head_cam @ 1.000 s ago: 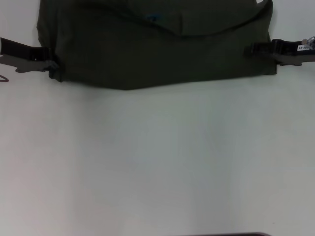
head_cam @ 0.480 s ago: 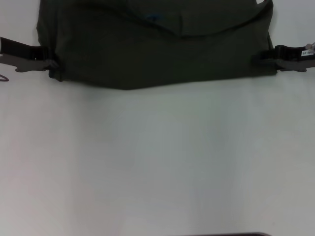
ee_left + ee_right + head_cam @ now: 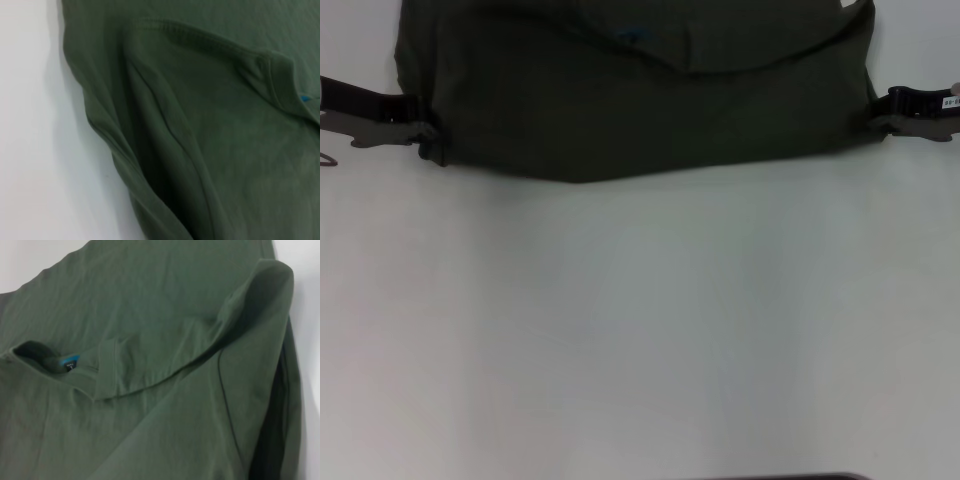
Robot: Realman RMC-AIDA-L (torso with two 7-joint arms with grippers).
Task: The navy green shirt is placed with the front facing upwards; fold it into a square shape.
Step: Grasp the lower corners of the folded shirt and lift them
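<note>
The navy green shirt (image 3: 640, 100) lies folded at the far side of the white table (image 3: 640, 330), plain green cloth up, with a curved fold edge across it. Its blue neck label (image 3: 632, 36) shows near the top. In the left wrist view the shirt (image 3: 210, 135) shows its collar and the label (image 3: 305, 98). The right wrist view has the shirt (image 3: 150, 405) with the label (image 3: 70, 362) inside the neck. My left gripper (image 3: 423, 130) sits against the shirt's left edge. At the shirt's right edge, my right gripper (image 3: 880, 112) is closing and holds nothing.
Bare white table stretches from the shirt's near edge to the front. A dark strip (image 3: 780, 477) shows at the bottom of the head view.
My right gripper has slid to the right, to the shirt's right edge, and started to close. The left gripper and the shirt have stayed put.
</note>
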